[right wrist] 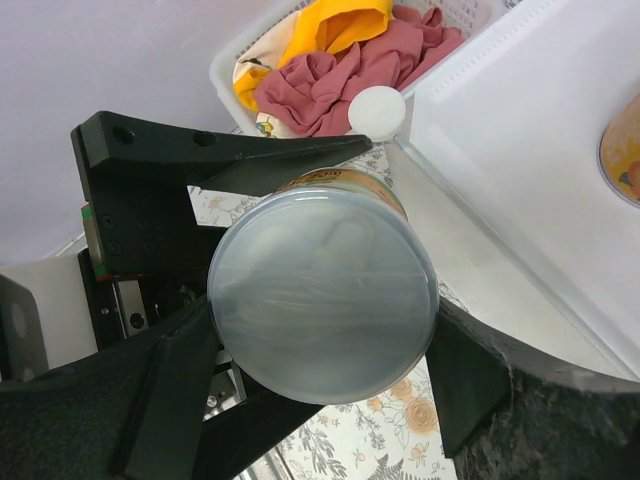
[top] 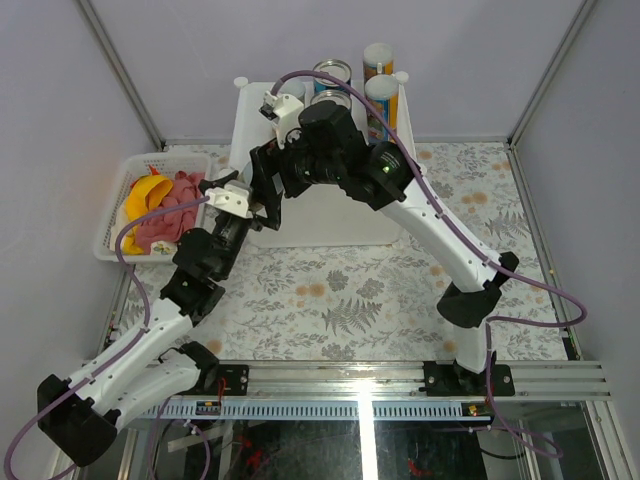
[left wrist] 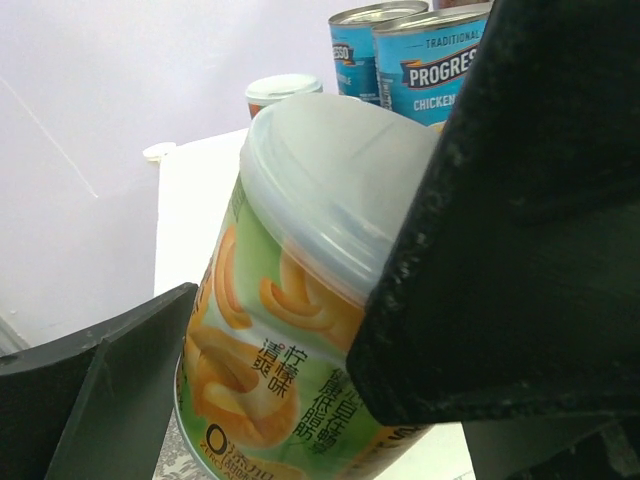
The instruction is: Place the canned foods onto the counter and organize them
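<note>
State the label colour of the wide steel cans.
Blue labels on the wide steel cans; clearest in left wrist view.

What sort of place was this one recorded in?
Probably a lab test cell, not a real kitchen: left arm and right arm bolted to a metal rail, plain walls framed by metal struts, and a white box on floral cloth standing in for a counter.

Both arms reach inward, left gripper open around the same can that right gripper is pinching between fingers.
</note>
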{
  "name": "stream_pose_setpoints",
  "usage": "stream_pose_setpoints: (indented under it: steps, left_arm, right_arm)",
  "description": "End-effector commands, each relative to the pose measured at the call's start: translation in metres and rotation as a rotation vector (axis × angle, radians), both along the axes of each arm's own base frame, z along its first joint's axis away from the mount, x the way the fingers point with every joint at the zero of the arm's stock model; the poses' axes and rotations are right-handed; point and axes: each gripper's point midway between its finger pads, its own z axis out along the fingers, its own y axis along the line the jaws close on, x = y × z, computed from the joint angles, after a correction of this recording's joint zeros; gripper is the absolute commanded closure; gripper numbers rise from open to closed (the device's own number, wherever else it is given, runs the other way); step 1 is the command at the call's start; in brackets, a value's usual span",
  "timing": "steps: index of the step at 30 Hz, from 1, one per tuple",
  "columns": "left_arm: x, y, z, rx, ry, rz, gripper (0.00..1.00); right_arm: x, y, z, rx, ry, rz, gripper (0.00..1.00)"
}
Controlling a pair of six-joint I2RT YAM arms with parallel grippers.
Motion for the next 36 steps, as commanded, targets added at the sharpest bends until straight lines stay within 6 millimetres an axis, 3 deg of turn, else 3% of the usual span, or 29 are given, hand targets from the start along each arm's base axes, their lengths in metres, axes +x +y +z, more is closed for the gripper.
stream_pose_setpoints:
  steps: [1, 15, 20, 26, 29, 32, 34, 36]
  left_arm:
    - [-0.005, 0.012, 0.033, -0.069, -0.065, 0.023, 0.0]
    - [-0.021, -0.008, 0.056, -0.074, -0.13, -0.122, 0.0]
    - [-0.022, -0.013, 0.059, -0.071, -0.135, -0.145, 0.07]
    - [-0.024, -0.021, 0.063, -0.062, -0.128, -0.191, 0.28]
    - [-0.025, -0.026, 0.063, -0.06, -0.112, -0.219, 0.45]
    - [-0.026, -0.03, 0.062, -0.066, -0.103, -0.239, 0.49]
    - [-0.027, -0.031, 0.06, -0.066, -0.096, -0.248, 0.58]
    - [-0.027, -0.031, 0.059, -0.07, -0.092, -0.248, 0.59]
  right_arm:
    - [-0.018, -0.029, 0.046, 0.069, -0.053, 0.004, 1.0]
    - [-0.013, -0.023, 0.034, 0.041, -0.018, -0.003, 1.0]
    - [-0.014, -0.02, 0.033, 0.045, -0.006, 0.007, 1.0]
    - [-0.014, -0.019, 0.033, 0.047, -0.002, 0.005, 1.0]
    - [-0.013, -0.019, 0.031, 0.04, 0.0, -0.002, 1.0]
    - [-0.012, -0.019, 0.029, 0.036, 0.005, -0.006, 1.0]
    - [-0.011, -0.018, 0.027, 0.032, 0.008, -0.009, 1.0]
    - [-0.01, -0.018, 0.027, 0.031, 0.008, -0.011, 1.0]
